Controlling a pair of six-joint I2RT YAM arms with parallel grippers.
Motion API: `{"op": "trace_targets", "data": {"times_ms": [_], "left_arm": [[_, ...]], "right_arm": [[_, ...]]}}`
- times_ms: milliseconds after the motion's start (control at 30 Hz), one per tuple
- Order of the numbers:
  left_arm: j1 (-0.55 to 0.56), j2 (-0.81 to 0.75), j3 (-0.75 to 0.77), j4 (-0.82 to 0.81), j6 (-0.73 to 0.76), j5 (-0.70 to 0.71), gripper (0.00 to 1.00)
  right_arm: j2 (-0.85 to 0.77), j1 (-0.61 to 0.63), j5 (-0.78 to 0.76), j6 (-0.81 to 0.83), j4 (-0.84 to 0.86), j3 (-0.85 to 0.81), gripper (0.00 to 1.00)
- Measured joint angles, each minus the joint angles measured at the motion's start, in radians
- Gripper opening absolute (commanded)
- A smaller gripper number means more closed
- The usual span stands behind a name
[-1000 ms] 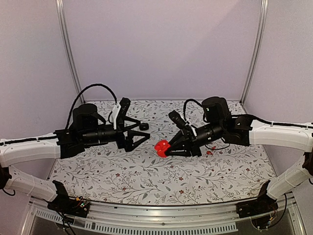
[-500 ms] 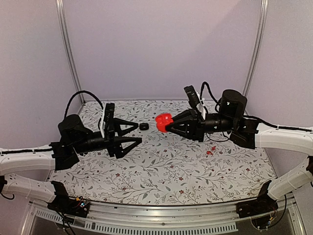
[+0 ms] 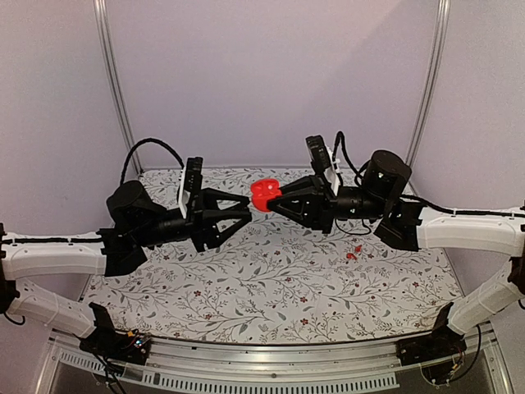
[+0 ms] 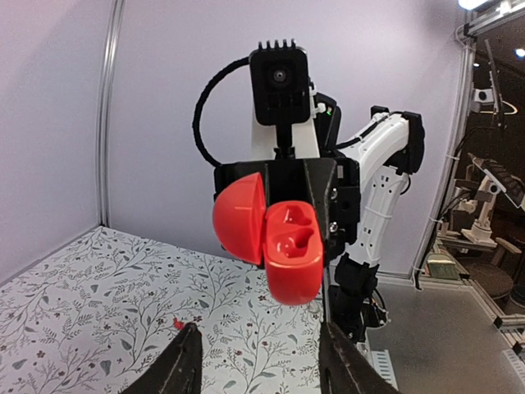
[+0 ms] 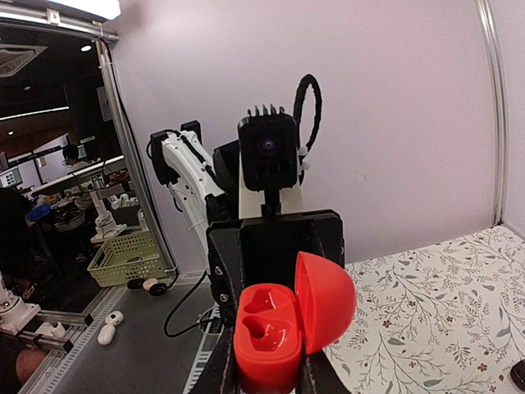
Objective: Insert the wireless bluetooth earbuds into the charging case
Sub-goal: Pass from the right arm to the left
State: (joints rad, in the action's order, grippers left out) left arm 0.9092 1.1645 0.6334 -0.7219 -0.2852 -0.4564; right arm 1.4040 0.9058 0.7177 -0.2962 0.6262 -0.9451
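Holds the open red charging case (image 3: 262, 195) aloft, clamped in the right tool (image 3: 277, 202), facing the left tool (image 3: 246, 208), half-parted and seemingly bare; seems a presenting step, with the red earbuds (image 3: 352, 255) lying on the table (image 3: 246, 287), so next the left tool probably takes the case.

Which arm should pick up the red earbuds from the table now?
Right, once the left has taken the case. The right pincer is shut on the open red case, held in the air. The left pincer is empty, jaws apart. The earbuds lie nearer the right arm, so it's a shorter reach.
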Motion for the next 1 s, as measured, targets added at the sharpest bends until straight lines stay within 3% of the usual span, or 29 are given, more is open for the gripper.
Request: {"op": "trace_targets", "data": {"times_ms": [1000], "left_arm": [[0.029,0.108,0.024,-0.183,-0.071,-0.048,0.27]], "right_arm": [[0.043,0.056,-0.089,-0.008,0.128,0.019,0.00]]}}
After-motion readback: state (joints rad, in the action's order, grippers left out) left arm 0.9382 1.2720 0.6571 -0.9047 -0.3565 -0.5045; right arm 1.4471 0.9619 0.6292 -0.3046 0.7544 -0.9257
